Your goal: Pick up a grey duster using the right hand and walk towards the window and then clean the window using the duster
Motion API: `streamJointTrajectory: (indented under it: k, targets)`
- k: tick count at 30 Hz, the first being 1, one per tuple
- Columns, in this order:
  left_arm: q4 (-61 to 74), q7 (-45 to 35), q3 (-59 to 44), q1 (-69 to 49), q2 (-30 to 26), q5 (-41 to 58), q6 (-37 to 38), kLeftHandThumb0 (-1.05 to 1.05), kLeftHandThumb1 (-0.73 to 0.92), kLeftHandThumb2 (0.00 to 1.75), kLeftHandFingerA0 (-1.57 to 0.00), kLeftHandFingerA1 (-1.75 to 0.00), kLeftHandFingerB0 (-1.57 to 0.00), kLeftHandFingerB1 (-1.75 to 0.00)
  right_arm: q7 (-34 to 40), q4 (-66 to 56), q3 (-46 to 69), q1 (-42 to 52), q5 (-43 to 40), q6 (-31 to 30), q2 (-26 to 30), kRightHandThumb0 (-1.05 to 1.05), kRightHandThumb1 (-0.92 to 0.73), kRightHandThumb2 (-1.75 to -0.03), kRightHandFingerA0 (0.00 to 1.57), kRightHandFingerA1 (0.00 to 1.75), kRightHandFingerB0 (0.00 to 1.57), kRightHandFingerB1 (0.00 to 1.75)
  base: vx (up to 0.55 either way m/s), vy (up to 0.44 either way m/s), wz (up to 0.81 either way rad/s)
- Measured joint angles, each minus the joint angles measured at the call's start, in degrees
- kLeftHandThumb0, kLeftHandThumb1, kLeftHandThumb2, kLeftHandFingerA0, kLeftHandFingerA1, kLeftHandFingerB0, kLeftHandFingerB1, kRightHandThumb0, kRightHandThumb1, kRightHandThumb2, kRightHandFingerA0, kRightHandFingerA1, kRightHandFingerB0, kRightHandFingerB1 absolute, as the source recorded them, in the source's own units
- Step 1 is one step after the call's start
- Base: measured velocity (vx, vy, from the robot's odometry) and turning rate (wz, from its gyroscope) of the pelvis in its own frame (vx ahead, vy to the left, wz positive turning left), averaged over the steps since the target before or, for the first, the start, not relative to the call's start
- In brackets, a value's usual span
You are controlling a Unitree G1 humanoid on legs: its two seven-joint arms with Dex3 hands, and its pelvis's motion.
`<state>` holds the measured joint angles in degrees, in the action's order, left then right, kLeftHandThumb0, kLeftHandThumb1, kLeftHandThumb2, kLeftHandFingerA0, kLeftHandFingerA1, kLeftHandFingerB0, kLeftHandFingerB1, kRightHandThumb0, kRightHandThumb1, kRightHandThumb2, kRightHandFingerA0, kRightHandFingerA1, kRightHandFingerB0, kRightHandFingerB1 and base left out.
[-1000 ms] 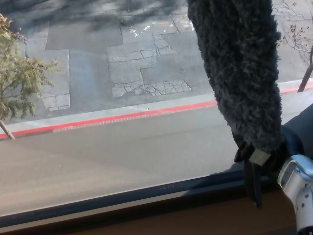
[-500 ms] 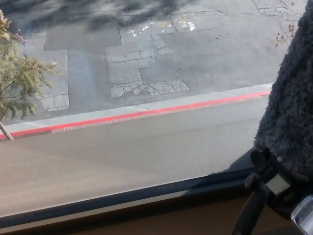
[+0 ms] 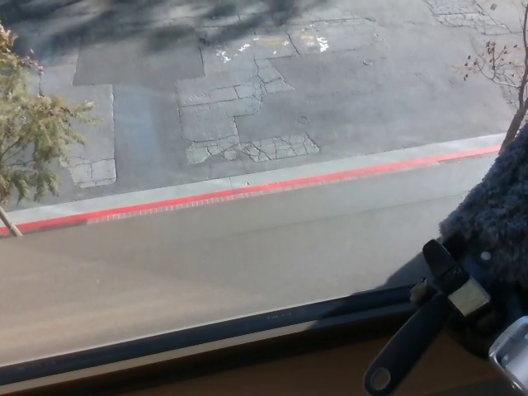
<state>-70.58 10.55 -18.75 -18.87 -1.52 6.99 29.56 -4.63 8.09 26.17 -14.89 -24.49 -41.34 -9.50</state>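
Single head view, close to window [image 3: 247,247], angled down through glass onto street [image 3: 272,99] outside.

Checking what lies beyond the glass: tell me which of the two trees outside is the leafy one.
The green leafy tree at the picture's left edge; the bare thin-branched tree at the right edge shows only twigs, above the grey fluffy duster.

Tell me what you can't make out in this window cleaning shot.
- Right hand, head view: partly in view below the grey duster and cut off by the right edge, though it evidently holds the duster.
- Duster head: cut off by the right edge, so its contact with the window is unclear.
- Left hand: out of frame.
- Tree: cut by the left edge.
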Motion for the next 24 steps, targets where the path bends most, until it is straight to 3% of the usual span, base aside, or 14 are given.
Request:
streamJointTrajectory:
  k: [1,2,4,7,10,15,19,23,24]
  targets:
    - [0.01,0.00,0.00,0.02,0.00,0.00,0.00,-0.06,0.59,0.98,-1.03,-1.19,-0.91,-1.01,0.13,-0.01,-1.07,-0.13,0.23,0.32,0.22,-0.25,-0.70,-0.97,1.05,1.75,0.67,1.65,0.00,0.000,0.00]
    - [0.02,0.00,0.00,0.02,0.00,0.00,0.00,-0.07,0.60,0.97,-1.04,-1.18,-0.91,-1.00,0.24,-0.09,-2.08,-0.18,0.45,0.60,0.48,-0.25,-0.69,-0.99,1.00,1.75,0.72,1.54,0.00,0.000,0.00]
    - [0.03,0.01,0.07,0.02,-0.02,-0.02,0.00,-0.08,0.60,0.97,-1.02,-1.18,-0.90,-0.99,0.44,-0.27,-4.76,-0.39,1.20,1.07,1.30,-0.27,-0.70,-0.92,1.02,1.75,0.66,1.64,0.00,0.000,0.00]
    - [0.15,0.04,0.21,-0.01,-0.04,-0.05,0.00,-0.08,0.59,0.98,-1.04,-1.17,-0.92,-0.99,0.53,-0.34,-9.33,-0.63,2.97,2.27,3.33,-0.29,-0.61,-1.01,1.00,1.75,0.68,1.69,0.00,0.000,0.00]
    - [0.39,0.07,0.26,0.04,-0.09,-0.05,0.00,-0.07,0.63,0.94,-1.03,-1.22,-0.91,-1.05,0.46,1.09,-16.05,-1.88,6.24,4.12,7.13,-0.25,-0.47,-1.22,0.97,1.75,0.76,1.61,0.00,0.000,0.00]
    - [0.68,-0.07,-0.02,0.02,-0.14,0.02,0.00,-0.03,0.59,0.96,-1.06,-1.22,-0.91,-1.06,0.49,3.46,-25.15,-4.58,10.92,5.80,11.71,-0.19,-0.49,-1.23,0.93,1.75,0.78,1.60,0.00,0.000,0.00]
    - [0.55,-0.18,-0.02,0.12,-0.34,0.01,0.00,-0.06,0.64,0.87,-1.05,-1.15,-0.92,-0.99,0.49,6.37,-30.93,-6.57,14.41,7.80,14.00,-0.21,-0.51,-1.25,0.90,1.75,0.78,1.65,0.00,0.000,0.00]
    - [0.06,-0.05,0.14,0.63,-0.87,-0.04,-0.01,-0.08,0.59,0.93,-1.03,-1.15,-0.91,-0.97,0.46,9.94,-35.50,-7.53,17.79,11.03,15.32,-0.23,-0.54,-1.21,0.91,1.75,0.78,1.64,0.00,0.000,0.00]
    - [0.00,-0.03,0.17,0.76,-0.95,-0.05,-0.01,-0.07,0.58,0.96,-1.04,-1.16,-0.93,-0.99,0.42,10.51,-36.41,-7.59,18.48,11.83,15.53,-0.25,-0.40,-1.27,0.93,1.75,0.80,1.67,0.00,0.000,0.00]
